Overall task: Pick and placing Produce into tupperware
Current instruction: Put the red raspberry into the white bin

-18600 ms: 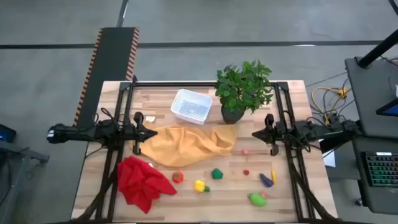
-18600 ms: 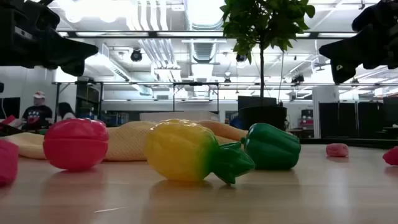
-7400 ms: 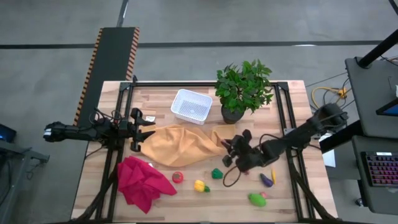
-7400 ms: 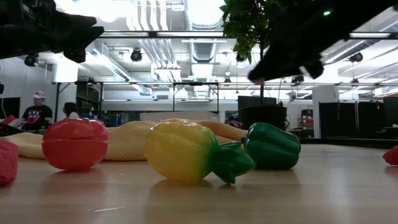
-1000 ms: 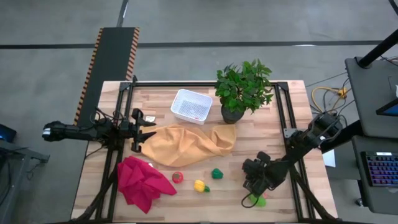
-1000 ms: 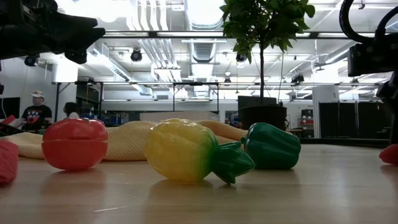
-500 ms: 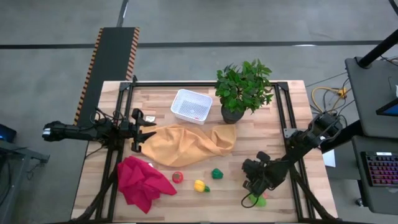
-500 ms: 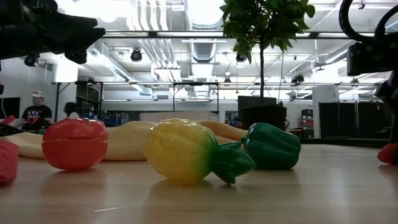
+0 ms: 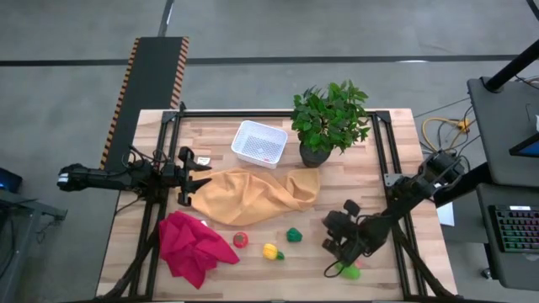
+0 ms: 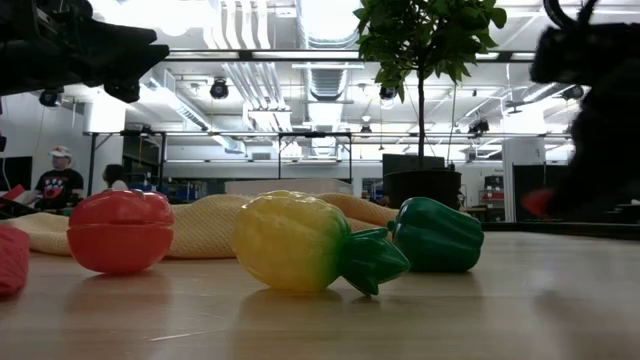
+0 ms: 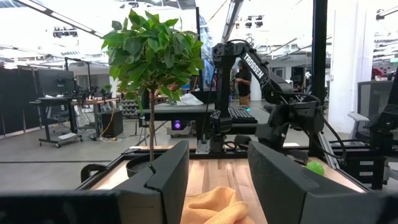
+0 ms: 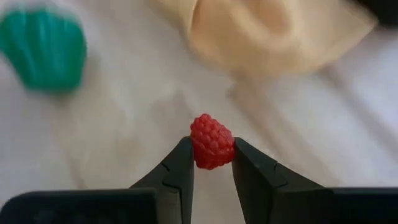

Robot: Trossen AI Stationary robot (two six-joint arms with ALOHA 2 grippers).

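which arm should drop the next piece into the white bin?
Right. The right gripper is already shut on the red raspberry, lifted off the table. The left gripper waits open and empty at the table's left side. The white bin sits beside the potted plant.

From overhead I see the wooden worktop (image 9: 253, 202) lit evenly and softly, with only faint shadows under my arms and the potted plant (image 9: 330, 118). At worktop height, ceiling strip lights (image 10: 330, 20) blow out to white glare, and against them my arms go to black silhouettes; the right one is smeared with motion blur. The yellow toy fruit (image 10: 300, 243) up close is slightly soft, and the wood reflects a dull sheen. My left wrist camera faces bright, washed-out windows. My right wrist camera holds the red raspberry (image 12: 212, 140) sharp, while the green piece (image 12: 43, 53) and tan cloth (image 12: 273, 31) behind are blurred.
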